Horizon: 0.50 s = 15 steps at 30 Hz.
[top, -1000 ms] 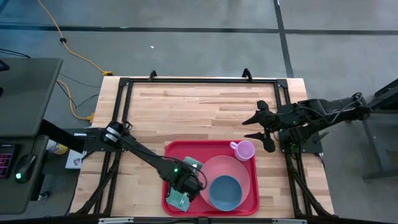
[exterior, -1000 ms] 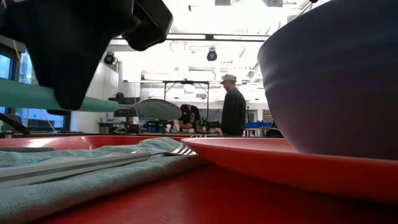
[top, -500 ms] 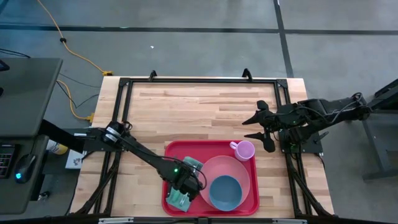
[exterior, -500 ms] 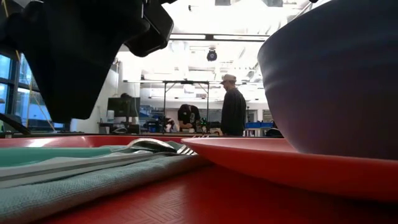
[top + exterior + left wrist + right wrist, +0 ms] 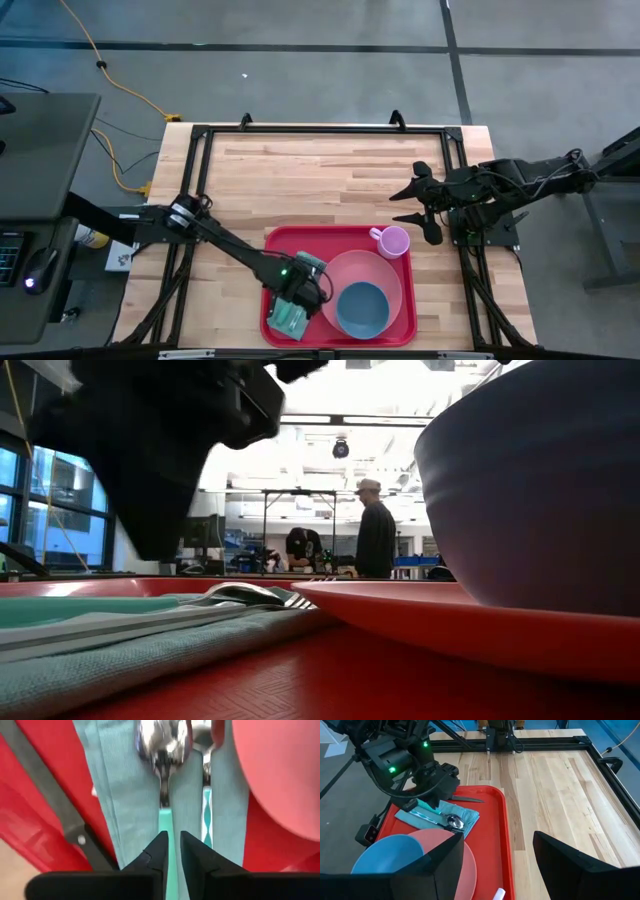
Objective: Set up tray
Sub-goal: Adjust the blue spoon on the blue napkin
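The red tray [image 5: 330, 238] lies at the table's near middle. On its left part a teal napkin [image 5: 122, 795] carries a spoon [image 5: 162, 750] with a teal handle and a fork [image 5: 206, 815] beside it. A black-handled knife [image 5: 50, 805] lies on the tray next to the napkin. My left gripper [image 5: 171, 837] points down just above the spoon's handle, its fingers a narrow gap apart and holding nothing. My right gripper [image 5: 420, 205] stands open above the table's right side.
A pink plate [image 5: 385, 270] fills the tray's right part, with a blue bowl [image 5: 360, 308] on its near side. A pink cup [image 5: 392, 241] stands in the tray's far right corner. Bare wood stretches beyond the tray to the far edge [image 5: 320, 160]. People stand in the room behind.
A second ago my left gripper held the spoon level a little above the napkin. It has set the spoon down on the napkin beside the fork and let go. The gripper stays just above it, tipped slightly.
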Motion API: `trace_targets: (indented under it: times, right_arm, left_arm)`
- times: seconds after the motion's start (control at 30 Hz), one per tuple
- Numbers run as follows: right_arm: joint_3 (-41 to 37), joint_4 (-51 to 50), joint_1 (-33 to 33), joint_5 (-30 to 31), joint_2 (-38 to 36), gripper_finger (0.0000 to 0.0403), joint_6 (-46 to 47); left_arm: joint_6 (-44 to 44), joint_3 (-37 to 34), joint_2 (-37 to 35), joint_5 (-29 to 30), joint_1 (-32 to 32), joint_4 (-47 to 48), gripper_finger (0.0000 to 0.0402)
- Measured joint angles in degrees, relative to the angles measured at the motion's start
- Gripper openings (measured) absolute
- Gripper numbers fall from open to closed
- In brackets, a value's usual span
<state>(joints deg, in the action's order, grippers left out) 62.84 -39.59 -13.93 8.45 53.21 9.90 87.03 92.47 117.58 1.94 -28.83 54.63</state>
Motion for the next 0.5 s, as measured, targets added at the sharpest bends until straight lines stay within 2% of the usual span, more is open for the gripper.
trace_targets:
  times: [0.13, 0.27, 0.5]
  right_arm:
    - [0.01, 0.00, 0.00, 0.00, 0.00, 0.0218, -0.14]
    - [0.00, -0.01, 0.00, -0.02, 0.00, 0.0218, -0.14]
    - [-0.01, -1.38, 0.00, -0.04, 0.00, 0.0218, -0.06]
  left_arm:
    - [-3.79, 0.00, 0.00, 1.81, 1.85, -0.04, 0.0062]
    - [-8.48, -1.46, -0.02, 1.17, 4.53, -1.32, 0.0056]
    - [-13.19, -1.53, -0.02, -2.60, 6.70, -2.82, 0.0074]
